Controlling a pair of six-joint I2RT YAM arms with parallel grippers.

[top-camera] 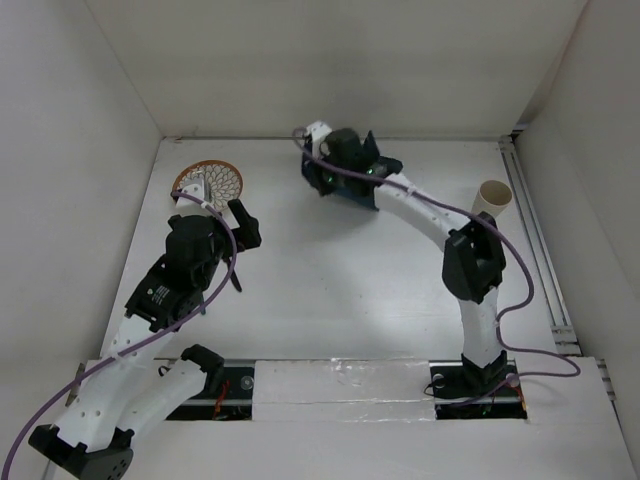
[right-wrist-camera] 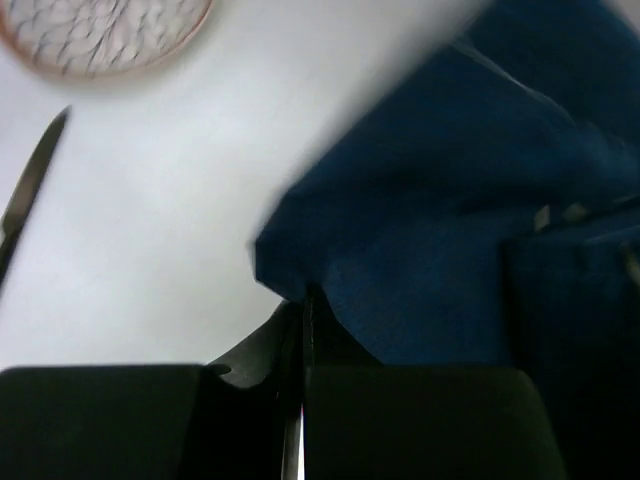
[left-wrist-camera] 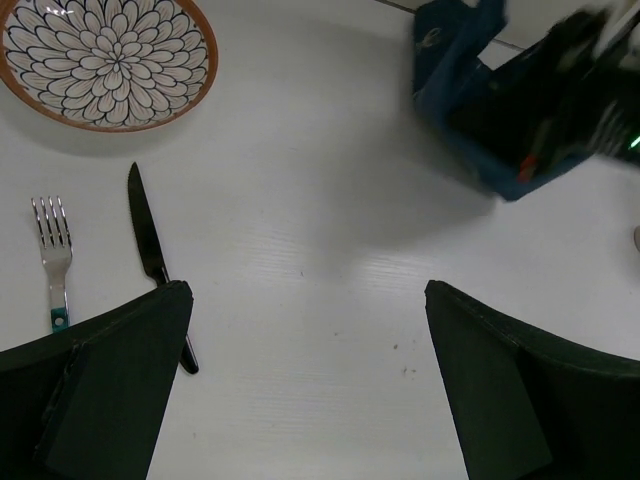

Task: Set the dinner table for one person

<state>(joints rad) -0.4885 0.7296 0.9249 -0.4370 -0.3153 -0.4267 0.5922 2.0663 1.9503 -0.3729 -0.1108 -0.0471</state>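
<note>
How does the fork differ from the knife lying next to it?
The fork is shiny silver with teal on its handle; the knife looks dark all over. The knife reaches nearer the plate than the fork. Both lie flat on the table, tips toward the plate.

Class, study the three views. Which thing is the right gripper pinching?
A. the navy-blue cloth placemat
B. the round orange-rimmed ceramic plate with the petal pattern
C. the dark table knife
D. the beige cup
A: in the right wrist view the right gripper has its fingers shut on a corner of the navy-blue cloth placemat.
</note>
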